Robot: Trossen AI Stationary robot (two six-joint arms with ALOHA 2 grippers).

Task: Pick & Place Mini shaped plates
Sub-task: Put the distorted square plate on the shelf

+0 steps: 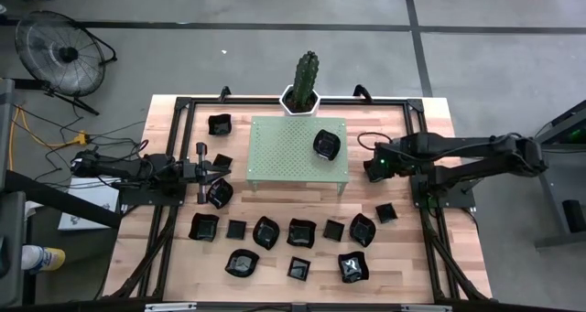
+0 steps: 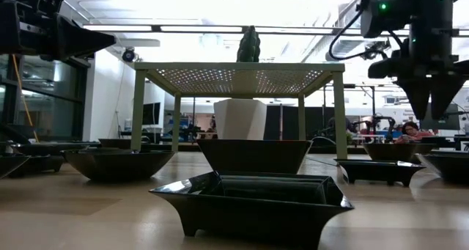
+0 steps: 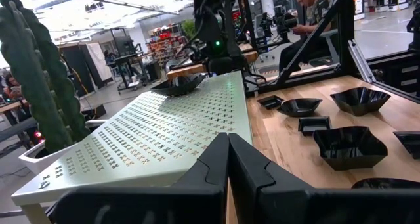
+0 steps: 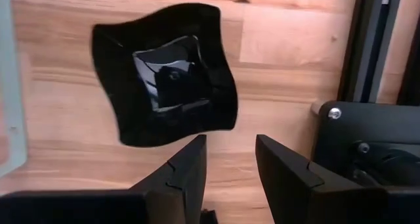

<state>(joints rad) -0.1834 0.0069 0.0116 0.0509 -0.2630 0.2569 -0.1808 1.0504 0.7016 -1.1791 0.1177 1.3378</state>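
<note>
**Right claw open over bare wood, one plate on stand, rest on table**

Right claw [image 1: 375, 164] just off the stand's [image 1: 275, 153] end, up in the air, fingers pointing down, parted, nothing between them. Left claw [image 1: 220, 165] off the opposite end of the stand, pressed shut, empty, aimed level across the stand top.

Around: pale green perforated stand between the two claws. Cactus [image 1: 305, 74] in a white pot behind the stand. Black frame rails along the table edges, one post close beside the right claw. Floor fan [image 1: 59, 51] off the table, beyond the left arm. Seated person [image 3: 308, 14] in the room past the right arm, left wrist view.

Plate on stand [image 1: 326, 144]: on the stand top, at the end nearer the right claw, just beside it, not touching. Other mini plates [image 1: 301, 232] in two loose rows on the wood, in front of the stand, well apart from the right claw. Two more [image 1: 220, 193] just beside the left claw.

Wavy plate [image 4: 164, 76] ahead of the right fingers on the wood, clear of them. Flat, hollow up, roughly square, no clear long axis, corners skew to the finger line.

High view: full layout. Low view: right claw [image 2: 429, 103] hanging clear above the table, gap visible. Left wrist view: own fingers [image 3: 228, 145] closed together. Cannot tell which high-view plate matches the right wrist one.
</note>
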